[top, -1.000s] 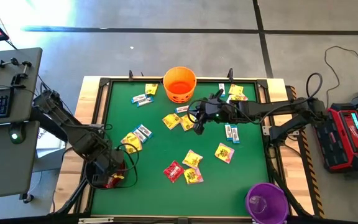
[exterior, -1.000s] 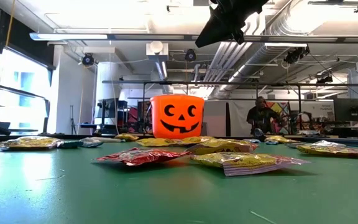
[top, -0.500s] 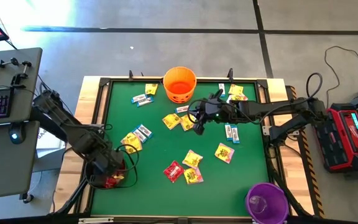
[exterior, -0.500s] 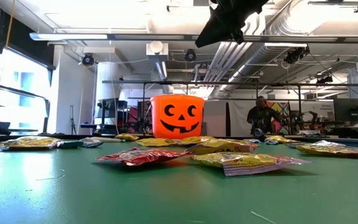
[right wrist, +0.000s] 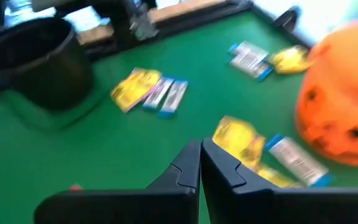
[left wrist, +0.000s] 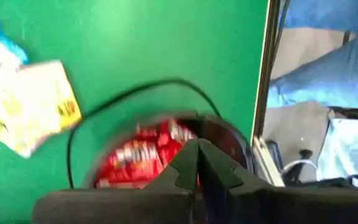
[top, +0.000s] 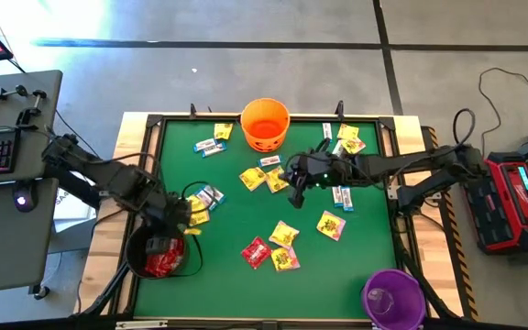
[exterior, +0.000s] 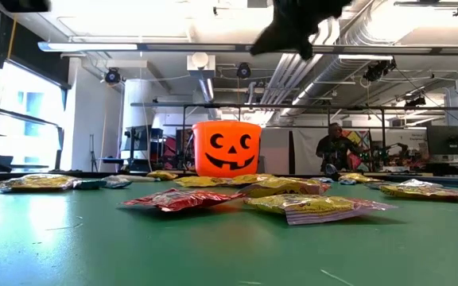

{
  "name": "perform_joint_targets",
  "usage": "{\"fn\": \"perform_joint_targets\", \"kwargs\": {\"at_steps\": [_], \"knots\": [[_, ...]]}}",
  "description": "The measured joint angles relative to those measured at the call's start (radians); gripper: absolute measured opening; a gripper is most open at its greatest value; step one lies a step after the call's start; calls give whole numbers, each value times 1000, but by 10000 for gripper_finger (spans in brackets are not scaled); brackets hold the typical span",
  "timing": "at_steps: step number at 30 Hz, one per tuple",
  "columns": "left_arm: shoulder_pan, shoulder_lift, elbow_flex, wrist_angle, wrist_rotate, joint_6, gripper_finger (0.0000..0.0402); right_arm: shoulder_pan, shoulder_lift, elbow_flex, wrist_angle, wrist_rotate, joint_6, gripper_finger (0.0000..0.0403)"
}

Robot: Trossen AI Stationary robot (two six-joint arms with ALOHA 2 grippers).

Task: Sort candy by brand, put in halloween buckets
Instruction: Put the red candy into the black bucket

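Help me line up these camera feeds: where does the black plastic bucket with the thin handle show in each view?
High view: black plastic bucket at the table's near-left corner, red packets inside.
Low view: not in it.
Left wrist view: just beyond the fingers.
Right wrist view: far across the mat.
Shared landmark: the green mat.

An industrial lab: exposed ceiling ducts [exterior: 348, 44], metal racks [exterior: 293, 107], concrete floor [top: 246, 64]

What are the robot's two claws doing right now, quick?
Left gripper: closed, holding nothing, above the black bucket.
Right gripper: closed, holding nothing, above the candy mid-table.
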Motion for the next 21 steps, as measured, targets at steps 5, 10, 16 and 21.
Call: {"fn": "perform_joint_targets", "kwargs": {"at_steps": [5,10,16,21], "knots": [[105,32,0,101,-14,112,0,11,-45,-170,163,-75,109,0],[190,108,0,178,-5,140,0,50,-140,-278,165,-75,144,0],[227,267,-1,303,53,144,0,77,-255,-353,141,-75,91,0],[249,405,-1,520,65,143,0,79,-304,-355,92,-88,88,0]]}}
